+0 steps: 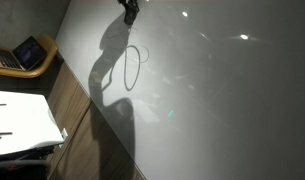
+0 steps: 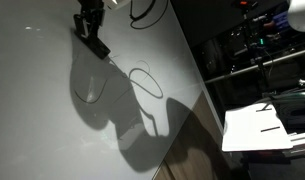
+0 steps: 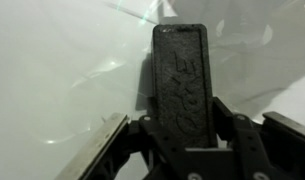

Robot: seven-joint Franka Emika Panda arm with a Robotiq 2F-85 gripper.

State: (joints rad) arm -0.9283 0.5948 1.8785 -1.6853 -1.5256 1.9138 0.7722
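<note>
My fingers point(image 3: 232, 130) are clamped on a black eraser point(image 3: 182, 70), one on each long side. Its rough, textured face is turned to the wrist view and its far end sticks out well past my fingertips. In an exterior view my gripper point(image 2: 89, 25) hangs near the top edge of a glossy whiteboard point(image 2: 42, 110), with the eraser slanting down to the surface; I cannot tell whether it touches. The thin looped shadow of my arm's cable lies on the board near the eraser, apart from it. My arm's shadow point(image 1: 112, 95) falls on the board too. Beyond the board's edge sit a laptop point(image 1: 27, 52) and a white panel point(image 1: 22, 120).
</note>
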